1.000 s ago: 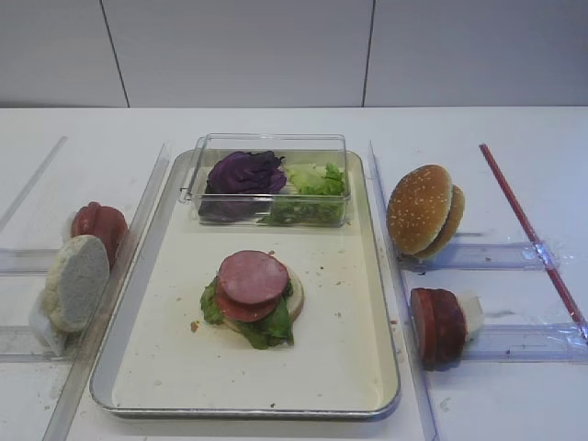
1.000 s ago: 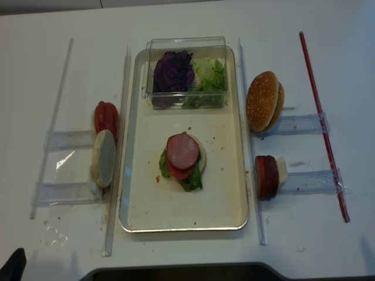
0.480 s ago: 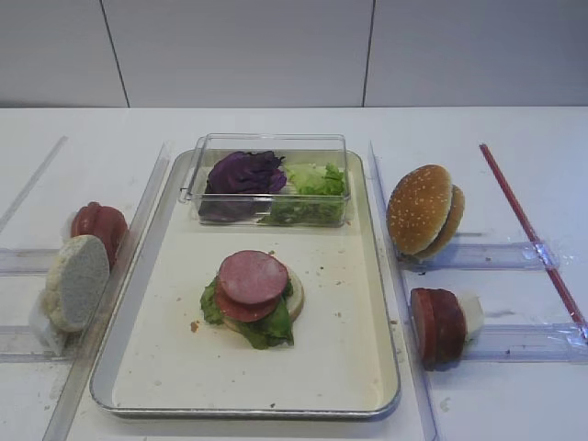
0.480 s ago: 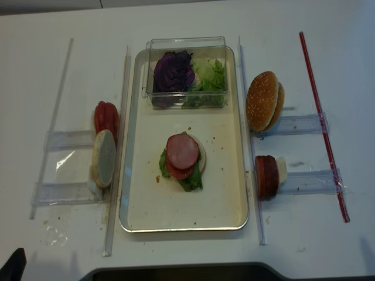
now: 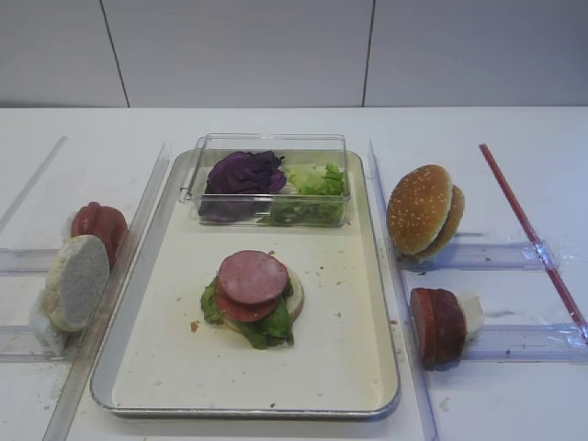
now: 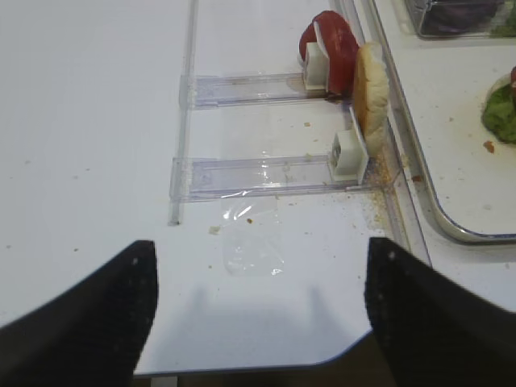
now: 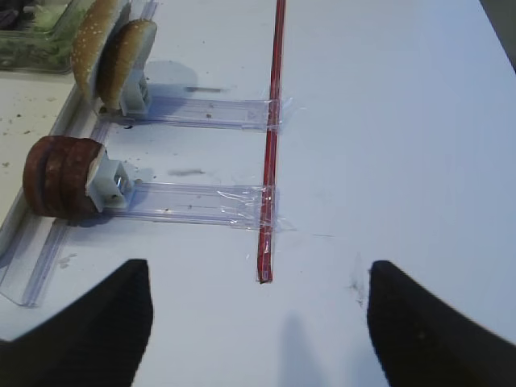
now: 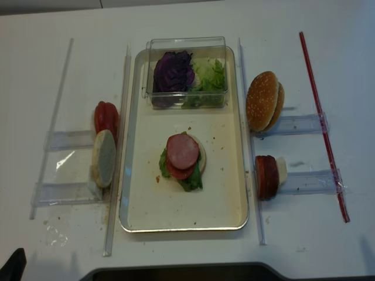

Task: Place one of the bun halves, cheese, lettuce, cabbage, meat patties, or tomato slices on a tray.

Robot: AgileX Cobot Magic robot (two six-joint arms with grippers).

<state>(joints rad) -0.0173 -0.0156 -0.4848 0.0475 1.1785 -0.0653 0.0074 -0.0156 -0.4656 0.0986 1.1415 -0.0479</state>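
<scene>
Exterior high view: the tray (image 5: 367,276) fills mid-frame, a meat patty (image 5: 253,277) topping tomato, lettuce (image 5: 266,326) and a bun half at its centre. Right gripper (image 7: 258,322) and left gripper (image 6: 258,314) hover with jaws spread, holding nothing.

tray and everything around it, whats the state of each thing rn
tray: flat, holds a half-built burger
burger stack: meat on top, no top bun
clear box: open, holds cabbage and lettuce
sesame buns: on edge in holder
right gripper: open, empty
left gripper: open, empty
</scene>
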